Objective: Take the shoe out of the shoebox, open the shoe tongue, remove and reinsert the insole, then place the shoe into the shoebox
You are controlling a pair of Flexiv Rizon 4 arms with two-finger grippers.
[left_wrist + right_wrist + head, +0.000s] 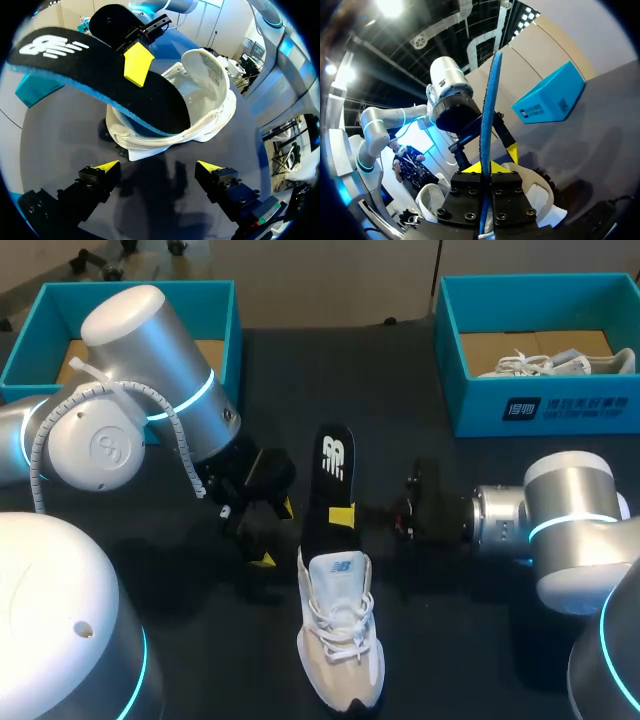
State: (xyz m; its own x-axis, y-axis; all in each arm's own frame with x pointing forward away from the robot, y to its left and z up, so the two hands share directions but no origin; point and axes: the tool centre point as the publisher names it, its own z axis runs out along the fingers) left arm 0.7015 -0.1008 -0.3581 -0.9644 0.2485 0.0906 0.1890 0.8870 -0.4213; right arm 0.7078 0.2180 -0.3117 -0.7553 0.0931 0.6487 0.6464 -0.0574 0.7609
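The white shoe [340, 635] lies on the dark desk [480, 640] in front of the robot, between the two arms. It is just beside the left end effector [275, 535] and below the right end effector [342, 516]. Its long axis runs near to far: the toe points at the near edge and the open heel end faces the far side, with the laces up.

The black insole [334, 475] is pinched between the right end effector's fingers, which are closed flat on its two faces about midway along. In the right wrist view it stands edge-on between the yellow tips, showing its blue underside. Its long axis follows the shoe's line. One end dips into the mouth of the shoe and the other end rises clear of the desk toward the far side.

The left end effector is spread wide and holds nothing. The heel and mouth of the shoe lie just ahead of its two yellow tips, apart from them.

The raised end of the insole carries a white logo, and the shoe tongue has a small mark. The right shoebox [540, 410], teal, has a dark label with white print on its near wall and a second pale shoe [555, 363] inside. The left shoebox [225, 310] stands at the far left, partly behind the left arm
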